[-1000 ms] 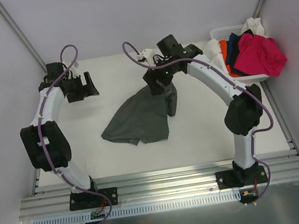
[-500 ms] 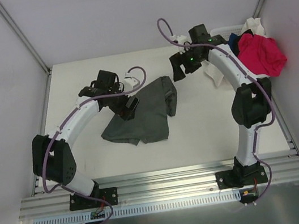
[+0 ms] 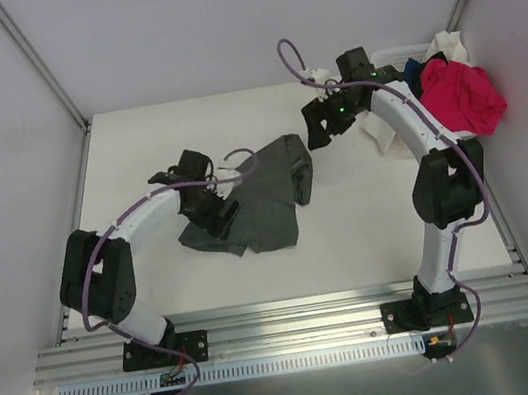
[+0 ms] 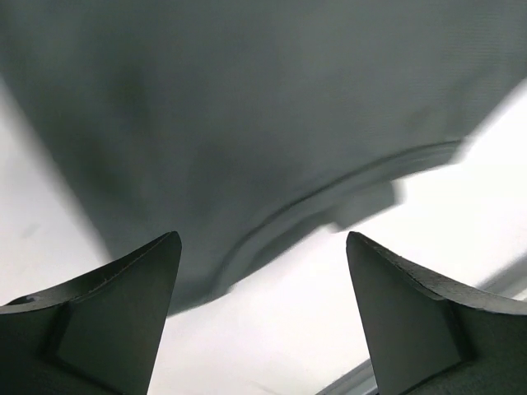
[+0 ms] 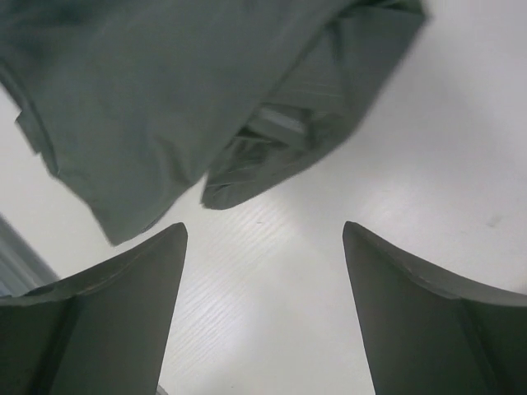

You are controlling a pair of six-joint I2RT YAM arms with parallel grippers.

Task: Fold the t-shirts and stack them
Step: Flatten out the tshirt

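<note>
A dark charcoal grey t-shirt (image 3: 262, 198) lies crumpled and spread on the white table (image 3: 134, 148). My left gripper (image 3: 216, 216) hovers over its left part, open. In the left wrist view the grey t-shirt (image 4: 247, 115) and its curved hem fill the top, with bare table between the left gripper's (image 4: 263, 247) fingers. My right gripper (image 3: 318, 132) is open, just right of the shirt's upper right corner. The right wrist view shows the shirt (image 5: 165, 90) beyond the right gripper (image 5: 263, 234), with nothing in it. Magenta-pink (image 3: 465, 95), navy (image 3: 412, 67) and white (image 3: 447, 45) t-shirts are piled in the basket.
The white plastic basket (image 3: 389, 57) stands at the table's back right corner, partly behind my right arm. Grey walls close in the table at left, back and right. An aluminium rail (image 3: 295, 324) runs along the near edge by the arm bases.
My left arm swung in from the back left and now hangs over the grey t-shirt's left part. My right gripper came off the shirt and moved right towards the basket.
</note>
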